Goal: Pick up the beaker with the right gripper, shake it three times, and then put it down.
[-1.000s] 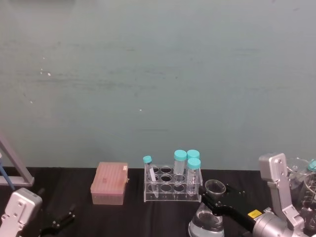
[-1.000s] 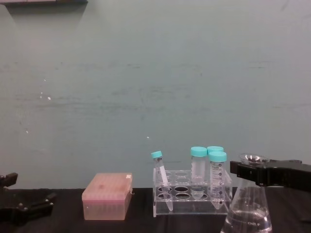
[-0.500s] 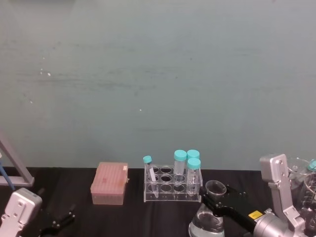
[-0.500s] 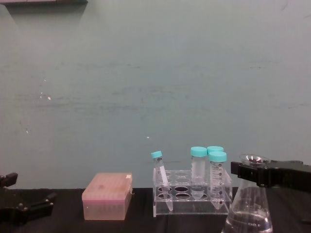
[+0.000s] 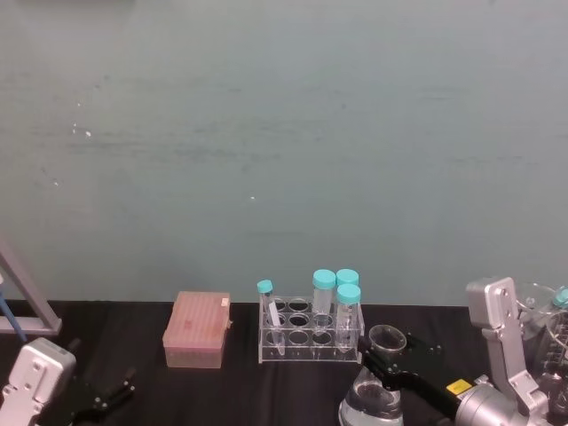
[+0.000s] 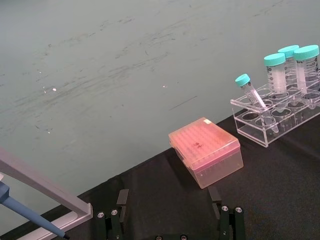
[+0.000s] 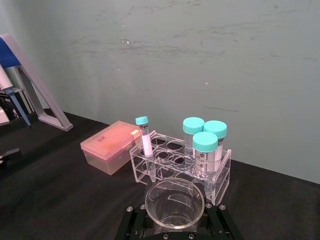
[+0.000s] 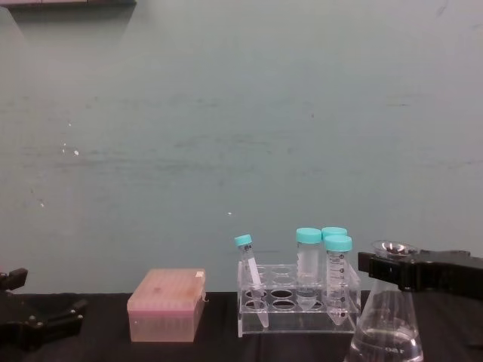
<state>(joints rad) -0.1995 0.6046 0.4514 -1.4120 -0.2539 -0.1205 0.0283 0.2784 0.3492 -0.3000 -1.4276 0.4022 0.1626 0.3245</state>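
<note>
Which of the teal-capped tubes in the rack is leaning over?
The thin small-capped tube at the rack's left end; the three wider-capped tubes stand upright.

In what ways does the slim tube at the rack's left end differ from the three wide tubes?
The slim tube leans; the three wide tubes stand upright. The slim tube is narrower, with a smaller cap, and is set apart from the three wide tubes, which cluster at the other end. All have teal caps and share the clear rack.
</note>
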